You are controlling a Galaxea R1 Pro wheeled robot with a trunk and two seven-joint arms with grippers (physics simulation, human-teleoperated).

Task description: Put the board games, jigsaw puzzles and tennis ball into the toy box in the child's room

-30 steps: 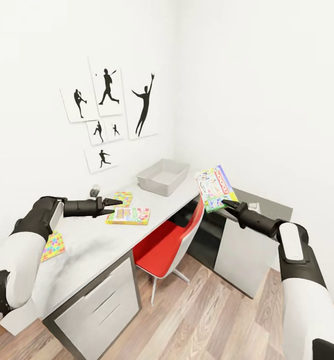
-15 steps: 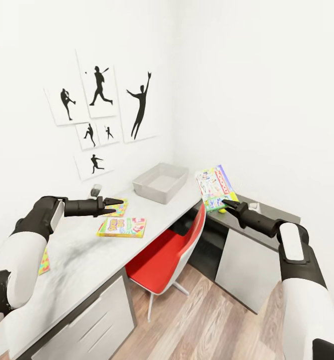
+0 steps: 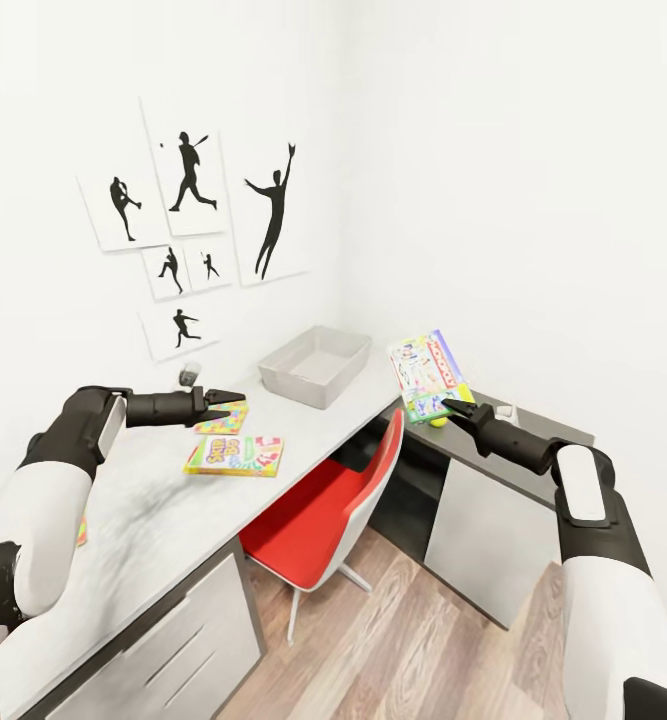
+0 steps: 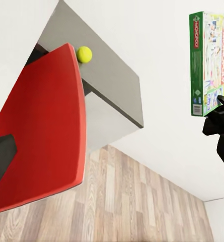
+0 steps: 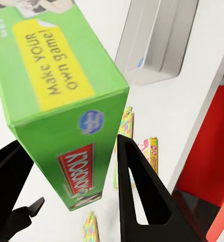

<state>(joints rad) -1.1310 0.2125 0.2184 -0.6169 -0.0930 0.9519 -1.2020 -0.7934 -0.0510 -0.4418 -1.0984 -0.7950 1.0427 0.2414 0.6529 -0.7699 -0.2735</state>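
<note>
**A:** Monopoly box [image 3: 430,376] sits right of center in the head view, pinched by its lower corner in the right gripper [image 3: 460,408], fingers closed on both faces. It's held tilted in the air over the dark corner of the table [image 3: 163,500], with the tennis ball [image 3: 437,421] peeking out just under it.

**B:** And the toy box [image 3: 314,366]?

**A:** Center frame, on the light grey top, a bit left of the game and still apart from it. Looks empty from what I can see.

**B:** Anything different from a second ago?

**A:** Whole picture slid left: the silhouette pictures [image 3: 188,228], the Skip-Bo box [image 3: 234,455] and the jigsaw puzzle [image 3: 222,417] all shifted together, so that's the camera moving, not the stuff. The game keeps its spot relative to the arm, so the grip seems solid.

**B:** Left side?

**A:** Left gripper [image 3: 223,397] hangs over the puzzle, holding nothing, jaws wide apart.

**B:** So next is the drop-off?

**A:** My guess: swing the game over the bin and let go. Everything else is still waiting.
</note>
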